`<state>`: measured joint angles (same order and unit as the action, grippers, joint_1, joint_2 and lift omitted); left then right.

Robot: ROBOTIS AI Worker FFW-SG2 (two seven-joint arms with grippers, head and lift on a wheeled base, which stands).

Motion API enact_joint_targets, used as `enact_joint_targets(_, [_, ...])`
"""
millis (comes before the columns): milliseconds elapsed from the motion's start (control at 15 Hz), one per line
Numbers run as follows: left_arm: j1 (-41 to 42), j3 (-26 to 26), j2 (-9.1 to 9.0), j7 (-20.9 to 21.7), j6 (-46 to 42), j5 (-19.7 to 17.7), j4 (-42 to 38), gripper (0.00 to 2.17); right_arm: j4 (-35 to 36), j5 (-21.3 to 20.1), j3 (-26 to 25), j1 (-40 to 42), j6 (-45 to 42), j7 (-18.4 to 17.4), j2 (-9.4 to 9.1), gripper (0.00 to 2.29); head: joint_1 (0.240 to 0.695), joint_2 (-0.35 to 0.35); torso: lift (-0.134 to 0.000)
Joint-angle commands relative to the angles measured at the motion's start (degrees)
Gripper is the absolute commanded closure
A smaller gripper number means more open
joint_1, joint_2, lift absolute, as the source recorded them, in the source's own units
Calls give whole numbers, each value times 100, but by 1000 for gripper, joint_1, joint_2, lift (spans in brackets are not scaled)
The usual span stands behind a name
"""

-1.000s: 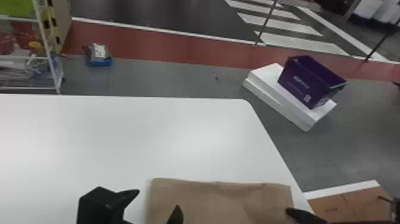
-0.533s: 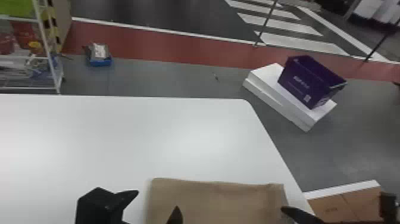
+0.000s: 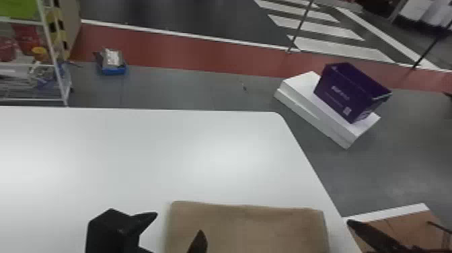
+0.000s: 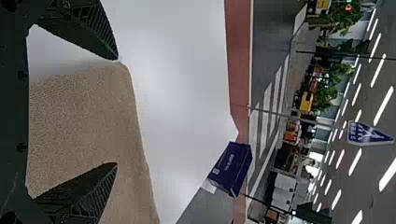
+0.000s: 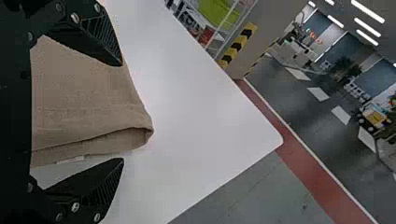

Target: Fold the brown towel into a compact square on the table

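Observation:
The brown towel lies flat on the white table, close to its right edge in the head view. My left gripper stands open over the towel's left corner, one finger outside it. In the left wrist view that gripper is open with the towel between and below its fingers. My right gripper, in the right wrist view, is open around the other end of the towel, where a folded edge shows layered cloth; a finger of the right gripper shows past the towel's right side.
Beyond the table, a purple crate rests on white boxes on the floor. A cardboard box stands low beside the table's right edge. At the far left is a white rack.
The towel's right edge has shifted slightly left. My right gripper's finger first moved a little left, then back to the right, off the cloth. The left gripper has hardly moved.

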<state>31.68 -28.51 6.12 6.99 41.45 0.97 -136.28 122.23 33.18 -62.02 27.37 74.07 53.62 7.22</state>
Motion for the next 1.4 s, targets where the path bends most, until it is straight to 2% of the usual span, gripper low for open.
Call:
enact_joint_targets(0, [-22,4,-5,-5,-1,-1,23,80,-24,215,146,-4,-661,289,-151,46,695,-350,-124])
enact_joint_targets(67, [-22,21,-5,-5,-1,-1,23,80,-24,250,286,5,-960,412,-212,97,695,-350,-124])
enact_joint_targets(133, [-22,30,4,-14,-36,-1,14,80,2,268,436,5,-1206,500,-248,350,695,-350,-124])
enact_joint_targets(200, [-22,30,21,-14,-71,-1,5,80,55,241,559,5,-1347,553,-248,900,695,-350,-124])
enact_joint_targets(267, [-13,48,39,-22,-71,-1,-21,80,169,109,743,14,-1417,570,-318,1926,695,-350,-124])
enact_joint_targets(333, [4,100,48,-22,-89,-1,-74,80,240,-119,972,58,-1522,667,-318,2108,695,-350,-124])
enact_joint_targets(600, [66,223,56,22,-247,-36,-100,80,248,-761,1702,304,-1979,729,-248,2132,695,-350,-124])
enact_joint_targets(800, [92,303,56,48,-300,-80,-267,80,248,-1007,1912,356,-1979,729,-160,2132,695,-350,-124])
enact_joint_targets(1000, [189,487,65,-22,-774,-80,-487,80,406,-1490,2246,444,-2190,676,-107,2132,695,-350,-124])
enact_joint_targets(1200, [347,971,74,-225,-1987,-80,-452,80,433,-1833,2545,497,-2225,632,16,2132,695,-350,-124])
enact_joint_targets(1333, [347,1480,48,-286,-2145,-308,-425,80,459,-2061,2774,506,-2208,623,86,2128,695,-350,-124])
